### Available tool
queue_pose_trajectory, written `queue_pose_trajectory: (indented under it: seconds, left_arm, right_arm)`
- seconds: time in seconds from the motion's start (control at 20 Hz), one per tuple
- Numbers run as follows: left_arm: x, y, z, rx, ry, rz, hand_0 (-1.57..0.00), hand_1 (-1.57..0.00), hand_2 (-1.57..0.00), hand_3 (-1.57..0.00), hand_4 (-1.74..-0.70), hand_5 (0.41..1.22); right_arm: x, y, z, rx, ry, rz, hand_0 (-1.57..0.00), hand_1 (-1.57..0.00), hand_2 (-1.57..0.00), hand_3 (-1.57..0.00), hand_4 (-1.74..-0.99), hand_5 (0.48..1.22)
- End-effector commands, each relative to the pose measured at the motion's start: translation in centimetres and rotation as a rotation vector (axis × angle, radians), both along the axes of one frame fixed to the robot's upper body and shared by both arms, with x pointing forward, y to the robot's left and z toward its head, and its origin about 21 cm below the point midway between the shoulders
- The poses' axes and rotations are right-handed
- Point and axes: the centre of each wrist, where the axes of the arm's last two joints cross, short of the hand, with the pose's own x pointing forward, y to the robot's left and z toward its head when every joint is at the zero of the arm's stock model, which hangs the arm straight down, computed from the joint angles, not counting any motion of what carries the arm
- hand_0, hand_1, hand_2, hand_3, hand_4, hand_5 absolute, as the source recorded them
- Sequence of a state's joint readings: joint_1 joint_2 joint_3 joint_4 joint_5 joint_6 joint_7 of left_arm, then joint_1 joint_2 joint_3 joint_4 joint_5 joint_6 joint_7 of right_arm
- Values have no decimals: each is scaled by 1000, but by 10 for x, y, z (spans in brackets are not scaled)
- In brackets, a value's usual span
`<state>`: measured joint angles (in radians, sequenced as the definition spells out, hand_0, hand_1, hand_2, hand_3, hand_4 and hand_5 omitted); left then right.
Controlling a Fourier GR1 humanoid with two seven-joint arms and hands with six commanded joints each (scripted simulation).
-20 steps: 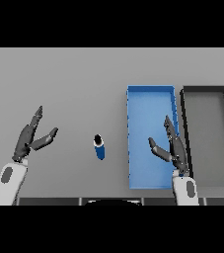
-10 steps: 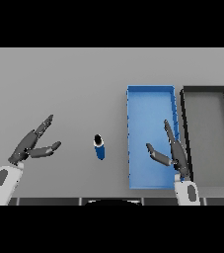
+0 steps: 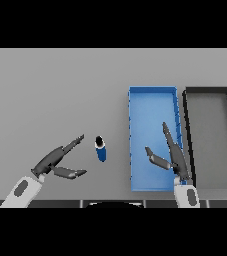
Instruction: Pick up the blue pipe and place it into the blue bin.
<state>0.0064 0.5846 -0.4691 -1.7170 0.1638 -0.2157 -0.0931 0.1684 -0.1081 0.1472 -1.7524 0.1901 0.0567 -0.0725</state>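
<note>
Pipe (image 3: 100, 149) stands just right of left hand (image 3: 55, 162), long axis pointing up; left hand nearer, fingers spread, empty. Right hand (image 3: 171, 152) open over bin (image 3: 151, 100).

Bare table between left robot hand (image 3: 52, 162) and blue pipe (image 3: 101, 149), unobstructed
</note>
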Motion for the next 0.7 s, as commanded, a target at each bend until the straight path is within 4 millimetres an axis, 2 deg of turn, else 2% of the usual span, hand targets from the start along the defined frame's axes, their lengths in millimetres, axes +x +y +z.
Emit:
queue_pose_trajectory:
  seconds: [0.0,0.2,0.35,0.5,0.55,0.65]
  left_arm:
    - [3,-7,-4,0,0,4,1,1,1,1,-1186,466]
    - [9,-36,-17,-7,28,-10,1,1,1,1,-1200,467]
    - [15,-49,-35,-17,80,-14,1,1,1,1,-1191,467]
    - [25,-67,-36,-34,67,-37,1,1,1,1,-1172,464]
    - [29,-68,-37,-13,64,-39,1,1,1,1,-1152,459]
    - [35,-81,-44,8,73,-53,1,1,1,1,-1131,462]
  right_arm:
    - [1,-3,4,0,-3,-6,1,1,1,1,-1223,619]
    - [3,-2,6,2,-1,-16,1,1,1,1,-1231,623]
    - [1,-1,6,7,2,-16,1,1,1,1,-1223,618]
    - [-5,-7,4,0,2,-26,1,1,1,1,-1208,608]
    - [-4,-6,6,4,-3,-22,1,1,1,1,-1206,606]
    - [-2,-4,5,0,8,-28,1,1,1,1,-1201,605]
